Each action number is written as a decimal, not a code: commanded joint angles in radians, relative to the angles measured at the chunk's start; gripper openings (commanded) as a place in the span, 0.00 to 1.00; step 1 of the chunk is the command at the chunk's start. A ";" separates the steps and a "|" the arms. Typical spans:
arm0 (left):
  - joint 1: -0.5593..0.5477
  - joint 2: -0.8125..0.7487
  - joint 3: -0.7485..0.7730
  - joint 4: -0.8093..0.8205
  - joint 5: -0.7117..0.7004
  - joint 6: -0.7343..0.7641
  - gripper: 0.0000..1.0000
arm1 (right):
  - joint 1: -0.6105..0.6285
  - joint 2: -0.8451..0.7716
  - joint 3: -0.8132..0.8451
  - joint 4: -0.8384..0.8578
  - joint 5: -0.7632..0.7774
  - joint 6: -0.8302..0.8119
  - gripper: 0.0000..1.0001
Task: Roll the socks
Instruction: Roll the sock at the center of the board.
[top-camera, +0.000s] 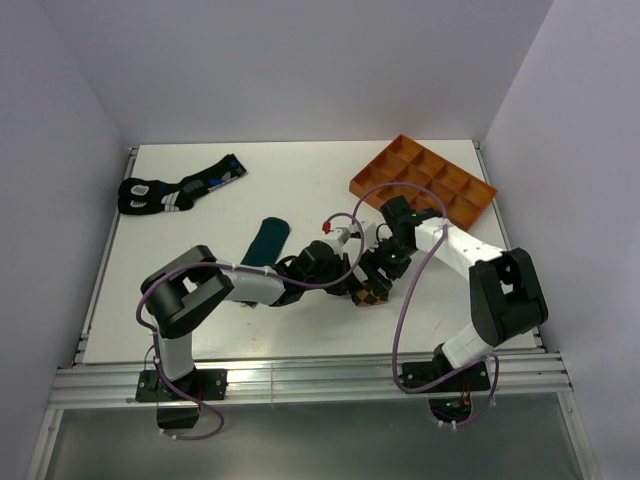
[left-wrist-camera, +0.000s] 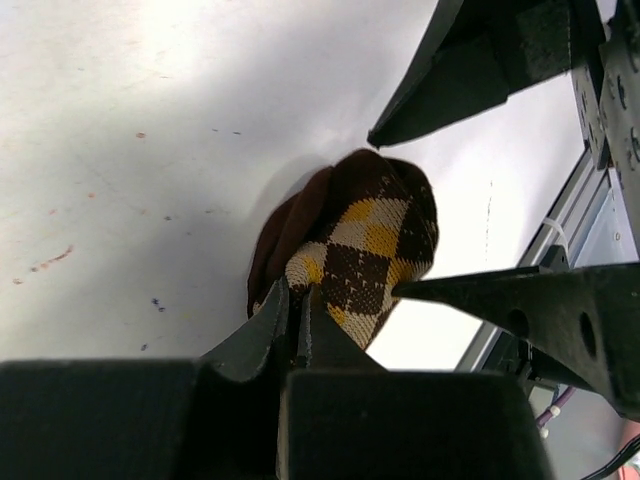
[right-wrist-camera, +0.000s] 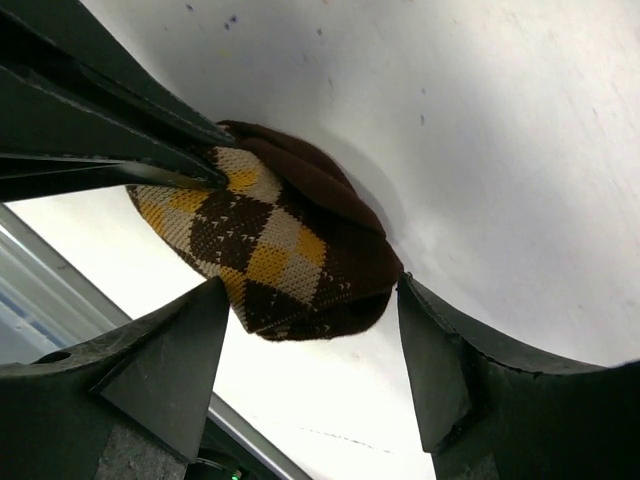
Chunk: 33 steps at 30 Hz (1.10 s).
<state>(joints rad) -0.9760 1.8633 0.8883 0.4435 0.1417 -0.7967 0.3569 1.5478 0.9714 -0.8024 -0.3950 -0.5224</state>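
**Checkered sock** (right-wrist-camera: 270, 250): bunched into a short, fat bundle on the white table (top-camera: 300, 170), at about 4 o'clock from the table's middle in the overhead view. Brown, yellow and cream diamonds are shown on the outside. The dark brown cuff is lapped over the 1 o'clock side in the right wrist view. The long axis there is read as 10 to 4 o'clock. The roll is judged loose, likely to spring open if let go.

**Left gripper** (left-wrist-camera: 297, 305): pinched shut on the bundle's edge, with a thin fold of knit caught between the tips. Overhead, it is brought in from 9 o'clock.

**Right gripper** (right-wrist-camera: 310, 295): jaws are set wide, one finger on either side of the bundle, which lies at 12 o'clock from the gap. The 3 o'clock finger is seen just at the cuff, but contact cannot be settled. Nothing is held by it.

Both grippers are at the bundle. The right is judged the free one, and a closing across the short axis is called for.

**Teal sock** (top-camera: 266, 243): laid flat and unrolled at 10 o'clock of the bundle, well apart, nearer the left arm.
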 joint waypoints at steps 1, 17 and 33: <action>-0.009 0.066 0.003 -0.207 0.030 -0.006 0.00 | 0.030 -0.109 -0.002 0.085 -0.093 -0.184 0.74; -0.009 0.085 0.012 -0.203 0.047 -0.019 0.00 | -0.001 -0.078 -0.011 0.111 -0.084 -0.103 0.73; -0.009 0.089 0.023 -0.216 0.048 -0.010 0.00 | -0.124 -0.115 0.026 0.092 -0.139 -0.088 0.73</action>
<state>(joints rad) -0.9703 1.8957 0.9276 0.3988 0.1680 -0.8421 0.2638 1.4742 0.9493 -0.7204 -0.4934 -0.6029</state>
